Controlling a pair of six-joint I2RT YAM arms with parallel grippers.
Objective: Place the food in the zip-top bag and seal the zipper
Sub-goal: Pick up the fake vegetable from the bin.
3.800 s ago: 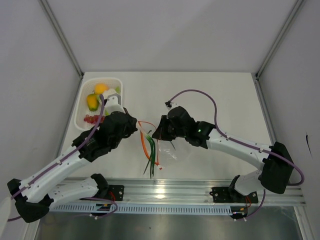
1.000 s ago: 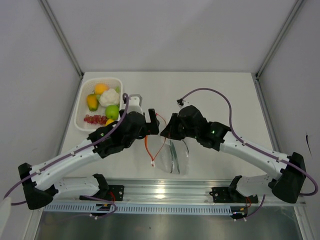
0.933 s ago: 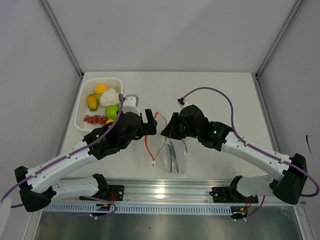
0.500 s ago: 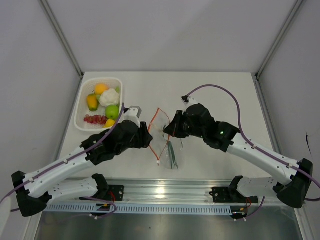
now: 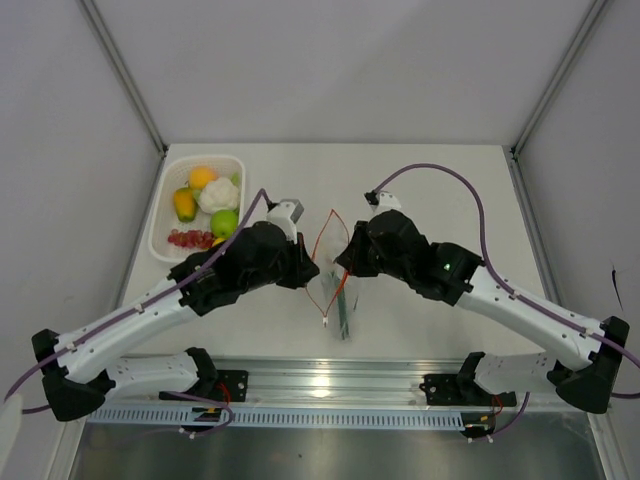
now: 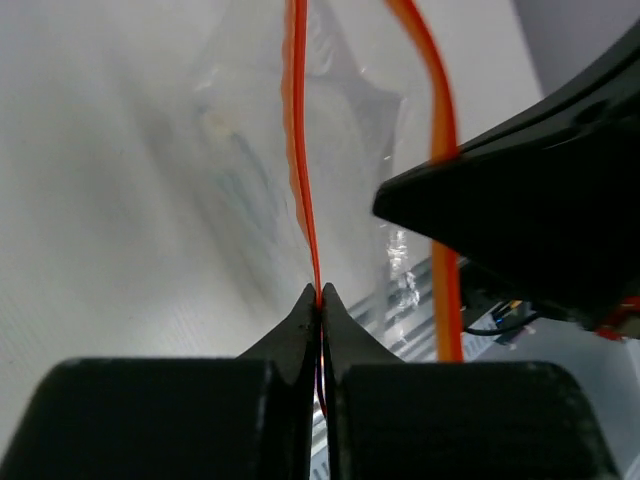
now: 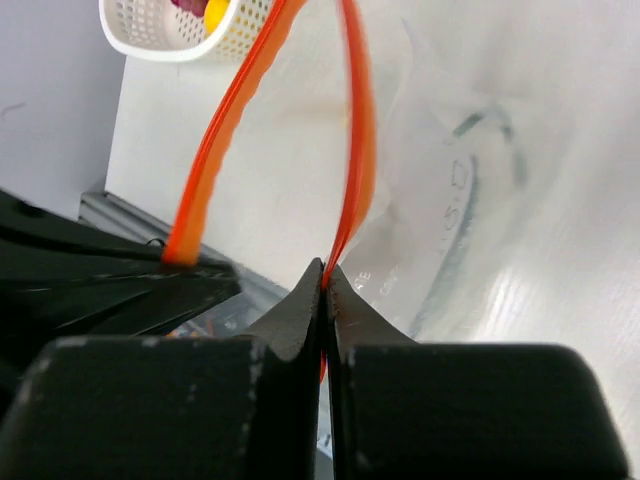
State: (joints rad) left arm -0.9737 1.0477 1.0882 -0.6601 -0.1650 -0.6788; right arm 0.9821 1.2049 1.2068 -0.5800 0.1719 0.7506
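You see the left gripper [image 6: 320, 295] and right gripper [image 7: 325, 270] each clamped on the zipper [image 6: 297, 120]. The stalks [image 5: 344, 308] are in the bag [image 5: 330, 290], the other food [image 5: 214, 196] is in the far-left basket [image 5: 162, 222], and the bag is unsealed.

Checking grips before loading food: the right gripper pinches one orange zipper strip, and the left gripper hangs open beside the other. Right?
Not quite: the left gripper is shut on the other zipper strip, not open, as the left wrist view shows. The right gripper does pinch its own.

zip-top bag [image 6: 240, 130]: clear crinkly plastic, glossy; zipper [image 6: 298, 150]: smooth orange-red plastic strip; left gripper [image 6: 320, 297] and right gripper [image 7: 325, 272]: matt black plastic; basket [image 7: 170, 35]: white perforated plastic; table [image 5: 430, 180]: matt white; rail [image 5: 330, 385]: brushed metal
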